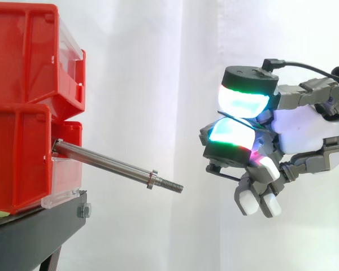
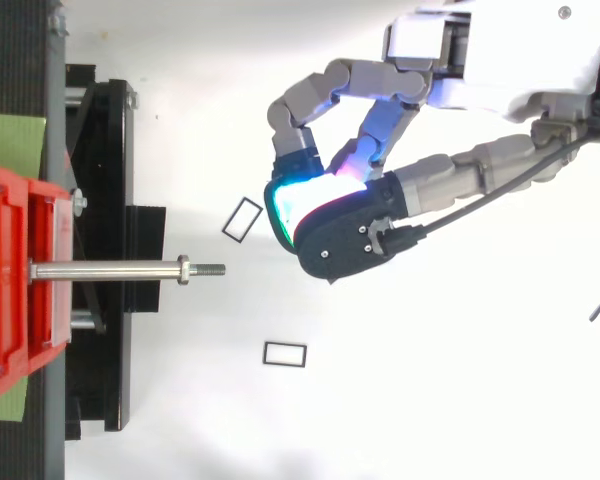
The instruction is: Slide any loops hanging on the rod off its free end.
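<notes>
side view: my hand (image 1: 308,132) sat clear of the bare rod (image 1: 107,161), fingers (image 1: 243,99) pinched on a loop (image 1: 226,174); i judged dropping it came next.

Smooth, polished metal rod (image 1: 101,160), threaded at the tip facing the hand (image 1: 305,130). The hand's shell is matt grey and white plastic. A thin black wire loop (image 1: 225,174) is pinched between its pads. Beyond the rod are glossy red plastic bins (image 1: 22,56).
</notes>
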Controlling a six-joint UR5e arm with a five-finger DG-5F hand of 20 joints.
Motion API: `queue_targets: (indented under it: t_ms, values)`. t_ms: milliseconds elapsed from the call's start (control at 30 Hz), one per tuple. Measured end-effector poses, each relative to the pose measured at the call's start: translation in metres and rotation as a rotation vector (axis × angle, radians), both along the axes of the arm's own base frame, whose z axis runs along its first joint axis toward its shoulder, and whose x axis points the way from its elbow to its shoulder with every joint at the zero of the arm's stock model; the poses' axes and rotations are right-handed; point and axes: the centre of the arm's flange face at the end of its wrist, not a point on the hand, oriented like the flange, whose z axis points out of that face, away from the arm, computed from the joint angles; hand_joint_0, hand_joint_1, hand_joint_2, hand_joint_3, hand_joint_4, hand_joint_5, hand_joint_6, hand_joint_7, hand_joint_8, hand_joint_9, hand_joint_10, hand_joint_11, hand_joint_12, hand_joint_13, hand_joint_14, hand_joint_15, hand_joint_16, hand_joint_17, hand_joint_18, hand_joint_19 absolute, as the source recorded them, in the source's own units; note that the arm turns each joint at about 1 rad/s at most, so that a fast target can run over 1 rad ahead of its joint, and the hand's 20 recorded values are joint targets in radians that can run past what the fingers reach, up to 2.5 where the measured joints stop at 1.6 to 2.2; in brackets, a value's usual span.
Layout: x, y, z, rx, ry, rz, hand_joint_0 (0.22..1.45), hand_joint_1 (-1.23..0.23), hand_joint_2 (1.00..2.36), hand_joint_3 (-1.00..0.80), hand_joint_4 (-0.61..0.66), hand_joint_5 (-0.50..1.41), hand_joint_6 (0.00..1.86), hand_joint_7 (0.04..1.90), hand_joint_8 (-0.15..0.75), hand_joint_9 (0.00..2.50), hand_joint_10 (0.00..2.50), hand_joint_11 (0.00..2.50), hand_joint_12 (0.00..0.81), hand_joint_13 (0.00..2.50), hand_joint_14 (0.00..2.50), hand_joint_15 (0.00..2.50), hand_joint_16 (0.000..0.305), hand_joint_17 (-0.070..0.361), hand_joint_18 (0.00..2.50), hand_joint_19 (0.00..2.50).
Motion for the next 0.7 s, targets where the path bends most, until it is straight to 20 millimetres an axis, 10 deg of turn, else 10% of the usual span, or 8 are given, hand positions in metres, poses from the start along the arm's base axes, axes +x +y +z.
queue_targets:
  t_ms: [233,700]
  values:
    - [0.0009,0.0004,0.0007,0.0,-0.007,0.001,0.54,-0.34,1.0,-0.5,0.2,-0.12,0.67,1.39,0.359,1.09,0.02,0.59,0.415,0.91,0.01,0.34,0.069,0.155,0.84,0.69]
    - [0.001,0.0003,0.0007,0.002,-0.008,-0.001,0.56,-0.64,1.03,-0.01,0.23,-0.18,0.84,1.44,0.364,1.09,0.02,0.64,0.399,0.92,0.01,0.33,0.067,0.15,0.86,0.66]
